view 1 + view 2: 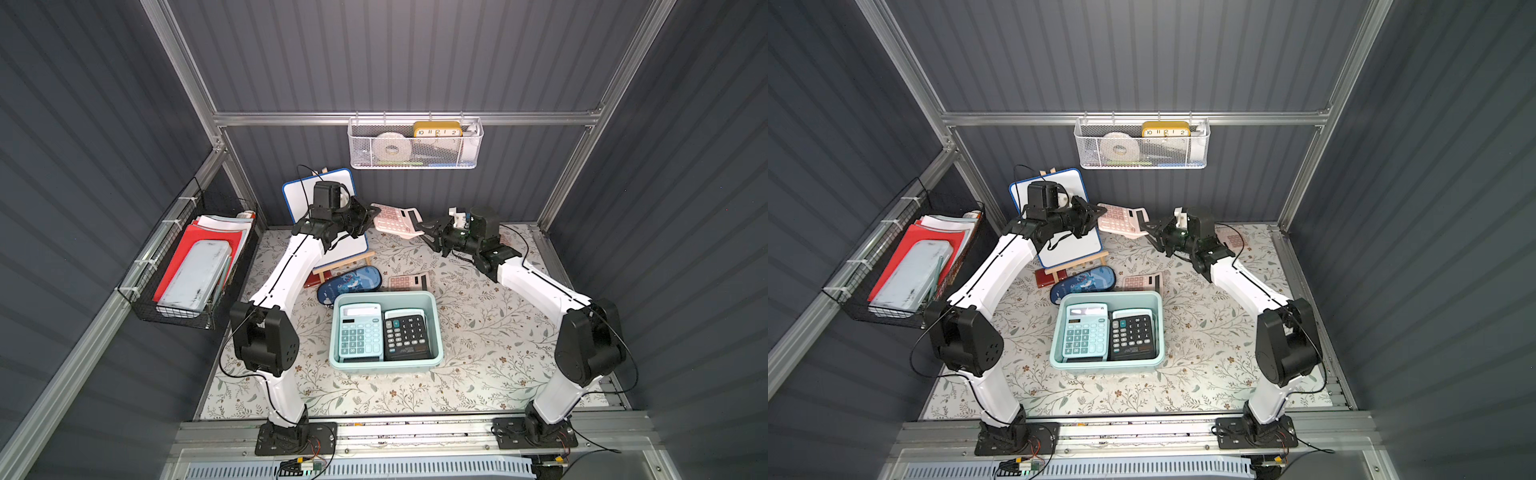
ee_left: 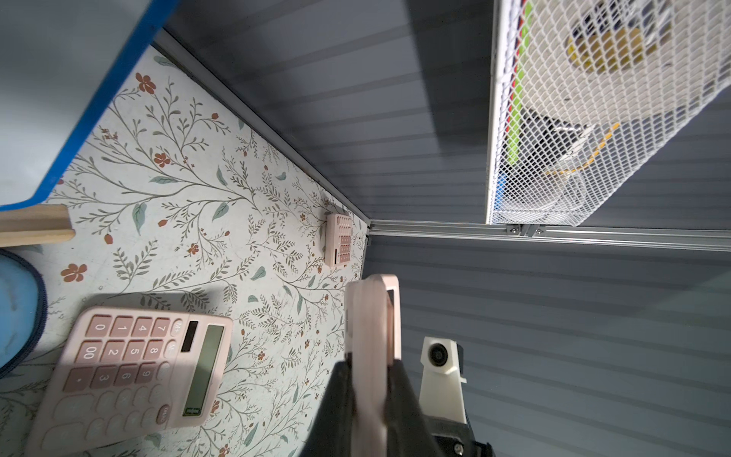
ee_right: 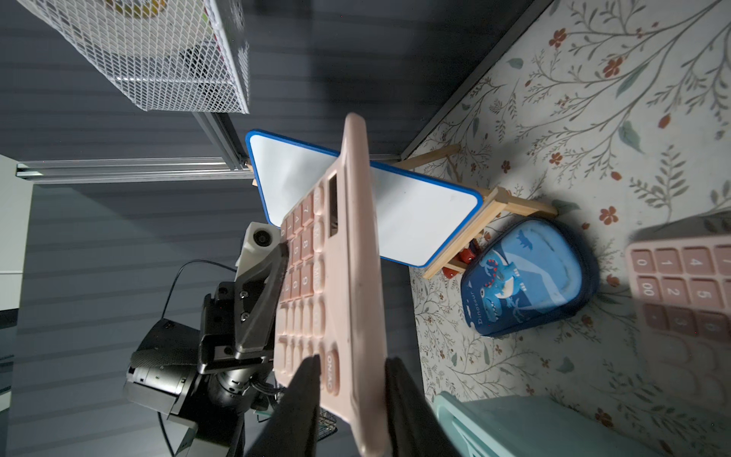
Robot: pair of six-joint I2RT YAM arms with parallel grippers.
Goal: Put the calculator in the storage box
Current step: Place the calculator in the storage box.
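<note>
A pink calculator (image 1: 392, 220) (image 1: 1121, 219) hangs in the air near the back wall, held at one end. My left gripper (image 1: 374, 214) (image 2: 370, 362) is shut on one end of it, seen edge-on in the left wrist view. My right gripper (image 1: 419, 228) (image 3: 350, 362) is closing around the other end, one finger on the key side and one on the back side. The mint-teal storage box (image 1: 386, 295) (image 1: 1108, 294) stands mid-table, in front of and below the held calculator. A teal calculator (image 1: 360, 332) and a black one (image 1: 407, 336) lie in it side by side.
Another pink calculator (image 1: 407, 282) (image 2: 134, 372) lies on the mat behind the box, beside a blue pencil case (image 1: 353, 282). A whiteboard on an easel (image 1: 297, 195) stands behind my left arm. A white mesh basket (image 1: 415, 143) hangs on the back wall and a black wire basket (image 1: 191, 266) on the left wall.
</note>
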